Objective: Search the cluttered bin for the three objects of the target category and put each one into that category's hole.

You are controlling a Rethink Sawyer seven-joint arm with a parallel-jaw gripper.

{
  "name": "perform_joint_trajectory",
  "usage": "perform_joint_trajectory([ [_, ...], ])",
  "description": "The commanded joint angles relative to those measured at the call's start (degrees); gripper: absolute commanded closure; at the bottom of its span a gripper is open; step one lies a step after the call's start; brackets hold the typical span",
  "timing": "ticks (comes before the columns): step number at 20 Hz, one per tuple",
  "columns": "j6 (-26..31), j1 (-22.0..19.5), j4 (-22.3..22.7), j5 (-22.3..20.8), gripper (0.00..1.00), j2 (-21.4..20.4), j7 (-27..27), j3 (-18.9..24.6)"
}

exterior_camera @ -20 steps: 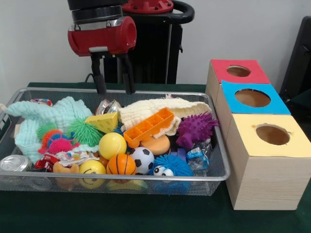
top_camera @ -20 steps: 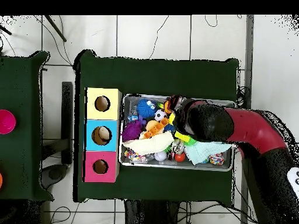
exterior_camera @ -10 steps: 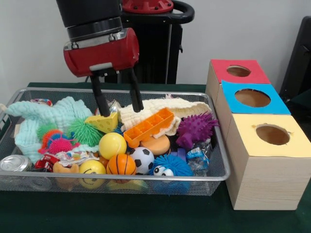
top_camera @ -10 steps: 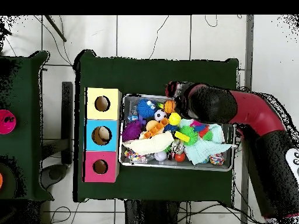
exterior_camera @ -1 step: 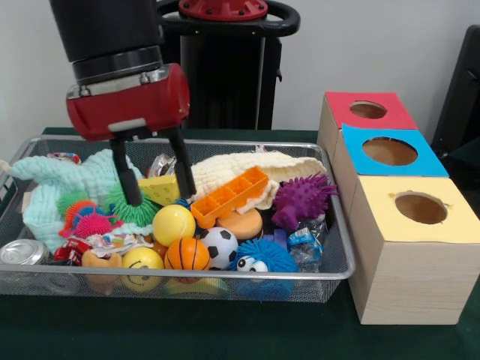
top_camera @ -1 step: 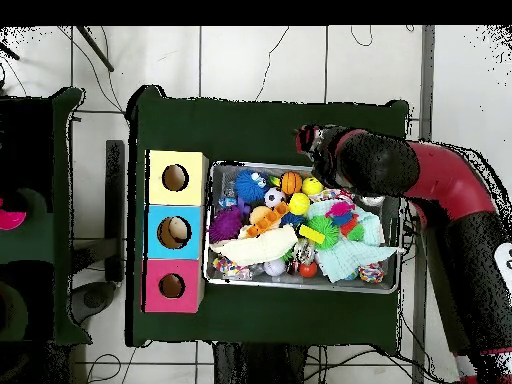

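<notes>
My gripper [exterior_camera @ -1 step: 162, 196] hangs open higher than the wire bin [exterior_camera @ -1 step: 225, 275], near its front edge, its two black fingers [exterior_camera @ -1 step: 126, 176] nearer the camera than a yellow cheese wedge [exterior_camera @ -1 step: 160, 190]. A yellow ball [exterior_camera @ -1 step: 173, 224], a soccer ball [exterior_camera @ -1 step: 220, 246], a basketball [exterior_camera @ -1 step: 187, 255] and a smiley ball [exterior_camera @ -1 step: 142, 260] lie just in front of it. An orange tray [exterior_camera @ -1 step: 229, 196] and a purple spiky toy [exterior_camera @ -1 step: 301, 199] sit to the right. In the overhead view the gripper shows just beyond the bin's front rim.
Three wooden boxes with round holes stand right of the bin: red top [exterior_camera @ -1 step: 367, 110], blue top [exterior_camera @ -1 step: 390, 151], yellow top [exterior_camera @ -1 step: 420, 208]. Mint cloth [exterior_camera @ -1 step: 82, 176], cream cloth [exterior_camera @ -1 step: 247, 166], rubbery pom toys [exterior_camera @ -1 step: 94, 221] and a crushed can [exterior_camera @ -1 step: 22, 252] fill the bin.
The arm has come toward the front camera and swung to the picture's left in the front view. Its open fingers went from above the bin's toys to above its front edge.
</notes>
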Motion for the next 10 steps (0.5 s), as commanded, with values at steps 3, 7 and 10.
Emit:
perform_joint_trajectory([
  [3, 11.3, -3.0, -6.5, -4.7, 0.00, 4.6, -24.7, 1.9],
  [7, 12.0, -3.6, -7.5, -5.5, 0.00, 6.0, -27.1, 2.3],
  [10, 11.8, -4.2, -7.8, -6.3, 0.00, 7.0, -28.5, 2.2],
])
